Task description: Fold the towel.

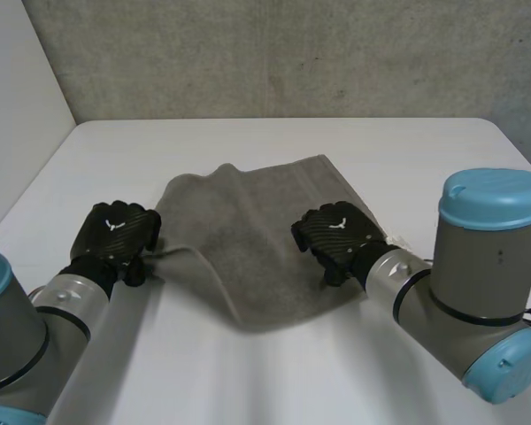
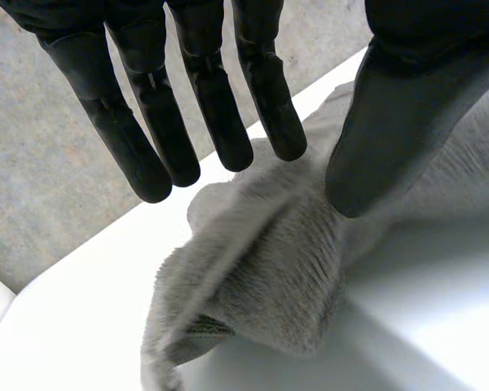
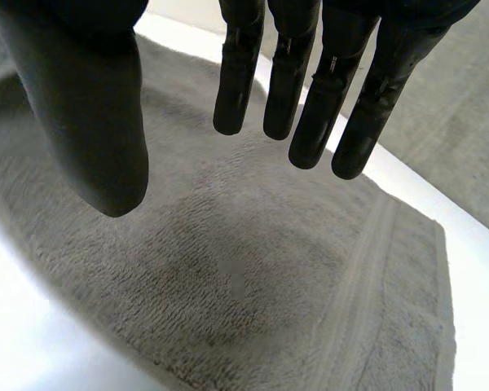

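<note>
A grey towel (image 1: 257,257) lies rumpled near the middle of the white surface (image 1: 248,372), its left edge bunched into a raised fold. The left robot hand (image 1: 117,232) sits at that bunched edge, fingers (image 2: 159,122) straight and spread from the thumb, clasping nothing. The right robot hand (image 1: 336,237) is over the towel's right side, its fingers likewise straight and apart from the thumb.

Plain grey towel (image 1: 248,239), white table (image 1: 248,372), black hands.
</note>
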`<state>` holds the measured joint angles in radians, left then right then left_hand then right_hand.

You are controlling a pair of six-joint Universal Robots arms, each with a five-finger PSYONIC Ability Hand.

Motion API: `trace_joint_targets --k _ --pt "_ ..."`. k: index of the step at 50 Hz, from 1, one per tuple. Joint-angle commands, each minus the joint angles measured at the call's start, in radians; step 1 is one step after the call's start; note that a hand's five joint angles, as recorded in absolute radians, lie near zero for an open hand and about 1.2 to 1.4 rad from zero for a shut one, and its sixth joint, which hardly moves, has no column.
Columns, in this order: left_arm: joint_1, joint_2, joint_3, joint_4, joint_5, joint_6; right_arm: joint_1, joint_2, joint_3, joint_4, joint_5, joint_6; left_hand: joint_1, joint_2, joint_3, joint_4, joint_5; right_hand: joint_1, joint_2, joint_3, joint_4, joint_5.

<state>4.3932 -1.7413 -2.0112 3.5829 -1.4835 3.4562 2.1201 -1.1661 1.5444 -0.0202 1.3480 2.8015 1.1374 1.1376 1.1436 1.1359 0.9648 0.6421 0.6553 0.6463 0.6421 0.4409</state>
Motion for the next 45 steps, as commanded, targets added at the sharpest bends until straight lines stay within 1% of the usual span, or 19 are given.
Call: trace_joint_targets --k 1,5,7,10,11,12,13,14,15,16,17,21,23,26,29,31,33,39,45 --pt "-0.001 0.025 -0.026 0.001 -0.001 -0.003 -0.101 -0.009 0.057 -0.001 -0.007 0.043 -0.028 -0.029 -0.035 -0.027 -0.030 -0.032 -0.045 -0.036 -0.032 -0.005" --pt "0.000 0.025 -0.024 0.001 -0.003 -0.005 -0.138 -0.001 0.082 -0.003 -0.013 0.043 -0.037 -0.037 -0.043 -0.036 -0.039 -0.023 -0.036 -0.027 -0.023 0.004" --pt "0.000 0.025 -0.021 0.001 -0.003 -0.006 -0.176 0.003 0.108 -0.009 -0.017 0.043 -0.064 -0.064 -0.070 -0.062 -0.066 -0.017 -0.030 -0.021 -0.017 0.010" --pt "0.000 0.025 -0.015 -0.001 -0.004 -0.008 -0.190 0.003 0.123 -0.012 -0.020 0.039 -0.114 -0.114 -0.120 -0.112 -0.116 -0.017 -0.030 -0.021 -0.017 0.010" --pt "0.000 0.025 -0.014 0.000 -0.004 -0.008 -0.201 0.002 0.135 -0.017 -0.026 0.032 -0.180 -0.181 -0.187 -0.179 -0.182 -0.020 -0.033 -0.024 -0.020 0.007" --pt "0.000 0.025 -0.012 0.001 -0.003 -0.006 -0.215 0.003 0.143 -0.021 -0.039 0.026 -0.309 -0.309 -0.315 -0.308 -0.311 -0.020 -0.033 -0.024 -0.020 0.007" --pt "0.000 0.025 -0.012 0.001 -0.003 -0.006 -0.215 0.003 0.143 -0.021 -0.040 0.026 -0.310 -0.310 -0.316 -0.309 -0.312 -0.020 -0.033 -0.024 -0.020 0.007" --pt "0.000 0.025 -0.011 -0.001 -0.003 -0.003 -0.232 0.003 0.148 -0.032 -0.059 0.027 -0.491 -0.491 -0.497 -0.489 -0.492 -0.020 -0.033 -0.024 -0.020 0.007" --pt "0.000 0.025 -0.011 -0.001 -0.003 -0.003 -0.261 0.002 0.157 -0.046 -0.084 0.024 -0.492 -0.492 -0.498 -0.491 -0.494 -0.020 -0.033 -0.024 -0.020 0.007" --pt "-0.001 0.025 -0.012 -0.003 -0.001 0.000 -0.261 0.002 0.157 -0.046 -0.084 0.024 -0.646 -0.647 -0.653 -0.645 -0.648 -0.020 -0.033 -0.024 -0.020 0.007" --pt "-0.003 0.025 -0.015 -0.003 0.000 0.003 -0.291 0.003 0.164 -0.055 -0.107 0.021 -0.732 -0.732 -0.738 -0.731 -0.734 -0.020 -0.033 -0.024 -0.020 0.007" --pt "-0.015 0.026 -0.020 -0.004 0.005 0.004 -0.338 0.003 0.175 -0.056 -0.147 -0.002 -0.818 -0.818 -0.824 -0.817 -0.820 -0.020 -0.033 -0.024 -0.020 0.007" --pt "-0.020 0.025 -0.020 -0.009 0.044 0.014 -0.359 0.009 0.178 -0.056 -0.182 -0.043 -0.894 -0.894 -0.900 -0.893 -0.896 -0.035 -0.048 -0.039 -0.034 -0.008" --pt "-0.020 0.020 -0.012 -0.016 0.071 0.023 -0.376 0.025 0.181 -0.055 -0.201 -0.072 -0.909 -0.909 -0.915 -0.908 -0.911 -0.049 -0.062 -0.053 -0.049 -0.022" --pt "-0.017 -0.023 0.034 -0.039 0.147 0.055 -0.379 0.040 0.177 -0.056 -0.210 -0.071 -0.912 -0.912 -0.918 -0.911 -0.914 -0.055 -0.068 -0.059 -0.055 -0.028" --pt "-0.015 -0.052 0.060 -0.048 0.160 0.067 -0.379 0.049 0.175 -0.058 -0.213 -0.069 -0.912 -0.912 -0.918 -0.911 -0.914 -0.055 -0.068 -0.059 -0.055 -0.028" --pt "-0.003 -0.081 0.084 -0.062 0.167 0.083 -0.379 0.062 0.171 -0.058 -0.213 -0.068 -0.909 -0.909 -0.915 -0.908 -0.911 -0.055 -0.068 -0.059 -0.055 -0.028" --pt "0.002 -0.230 0.239 -0.199 0.169 0.152 -0.367 0.097 0.164 -0.087 -0.213 -0.053 -0.898 -0.898 -0.904 -0.896 -0.900 -0.096 -0.109 -0.100 -0.096 -0.069" --pt "0.006 -0.287 0.310 -0.242 0.169 0.156 -0.361 0.106 0.158 -0.151 -0.210 -0.008 -0.886 -0.886 -0.892 -0.884 -0.888 -0.076 -0.089 -0.080 -0.076 -0.049"
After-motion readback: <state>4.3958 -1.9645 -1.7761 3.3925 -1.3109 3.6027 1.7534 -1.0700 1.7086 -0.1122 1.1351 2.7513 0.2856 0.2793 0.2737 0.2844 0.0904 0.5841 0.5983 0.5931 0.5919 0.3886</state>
